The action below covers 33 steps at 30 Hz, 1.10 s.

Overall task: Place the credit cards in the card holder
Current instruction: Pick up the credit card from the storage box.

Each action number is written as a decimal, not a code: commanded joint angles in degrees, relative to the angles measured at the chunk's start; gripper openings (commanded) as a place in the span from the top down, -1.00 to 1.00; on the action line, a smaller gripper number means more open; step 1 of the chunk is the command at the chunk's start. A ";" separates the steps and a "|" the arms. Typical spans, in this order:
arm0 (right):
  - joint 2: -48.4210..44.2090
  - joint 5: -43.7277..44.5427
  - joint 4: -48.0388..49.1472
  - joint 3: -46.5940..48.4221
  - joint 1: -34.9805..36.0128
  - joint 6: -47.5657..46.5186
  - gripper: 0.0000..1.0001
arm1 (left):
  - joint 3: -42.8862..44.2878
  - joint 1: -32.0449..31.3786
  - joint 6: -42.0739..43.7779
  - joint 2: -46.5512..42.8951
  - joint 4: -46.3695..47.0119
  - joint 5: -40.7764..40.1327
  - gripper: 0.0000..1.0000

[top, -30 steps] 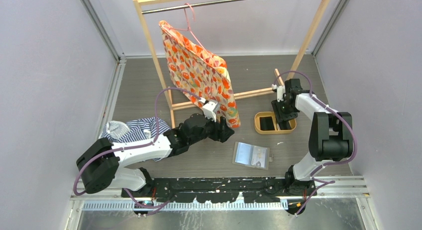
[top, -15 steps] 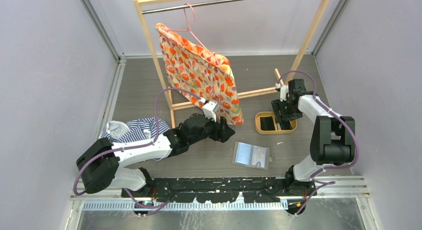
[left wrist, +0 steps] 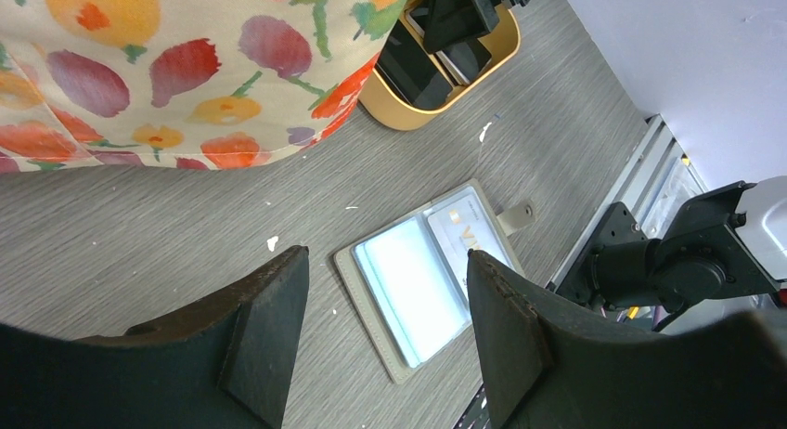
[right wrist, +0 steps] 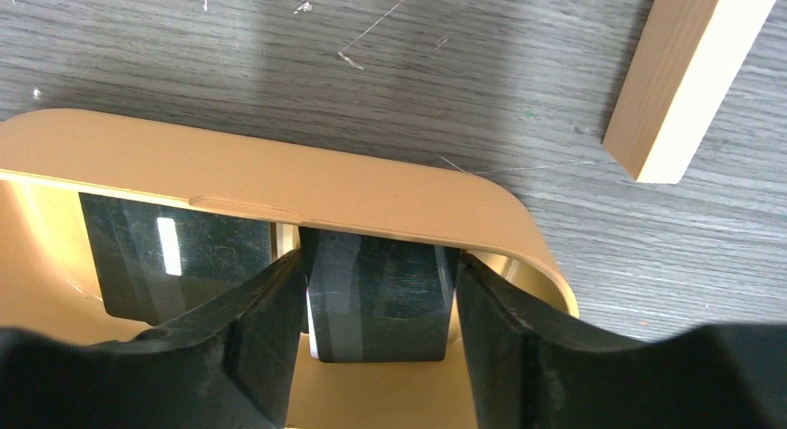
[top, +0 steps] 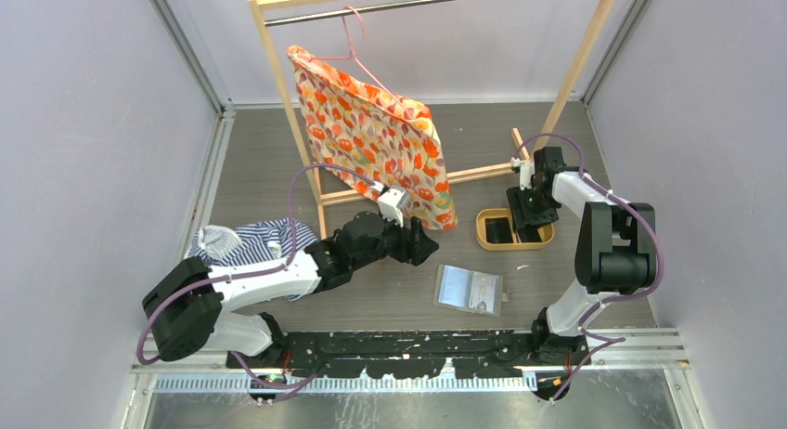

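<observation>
The card holder [top: 469,290] lies open and flat on the table, clear sleeves up; in the left wrist view [left wrist: 422,271] a pale printed card shows in its right sleeve. My left gripper [top: 419,244] is open and empty, hovering left of the holder [left wrist: 390,341]. The credit cards lie in the oval tan tray [top: 483,234]. My right gripper [top: 529,209] is down inside the tray. In the right wrist view it [right wrist: 379,355] is open, with its fingers either side of a black card [right wrist: 376,294] that lies on a pale card. A second black card [right wrist: 176,257] lies to the left.
A wooden clothes rack [top: 278,95] stands behind, with a floral cloth [top: 380,141] on a pink hanger hanging close over my left gripper. The rack's foot [right wrist: 687,76] lies just beyond the tray. A striped garment [top: 246,241] lies at the left.
My right gripper has shifted slightly over the tray's right end. The floral cloth has swung a little to the right. My left arm has stayed still.
</observation>
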 commanded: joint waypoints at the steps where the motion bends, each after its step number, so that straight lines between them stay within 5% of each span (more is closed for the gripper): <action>1: -2.66 -1.28 0.59 -0.45 -0.40 -0.20 0.06 | -0.46 -0.07 -0.35 -1.46 3.50 0.67 -0.29; 11: -11.36 -9.38 2.61 -2.06 -2.07 0.95 0.27 | -0.16 -0.09 -4.65 3.25 9.99 5.71 -0.29; 33: -5.77 -31.47 -1.73 0.86 -9.00 7.27 0.27 | 11.31 -1.18 -16.41 23.99 22.38 12.68 -0.37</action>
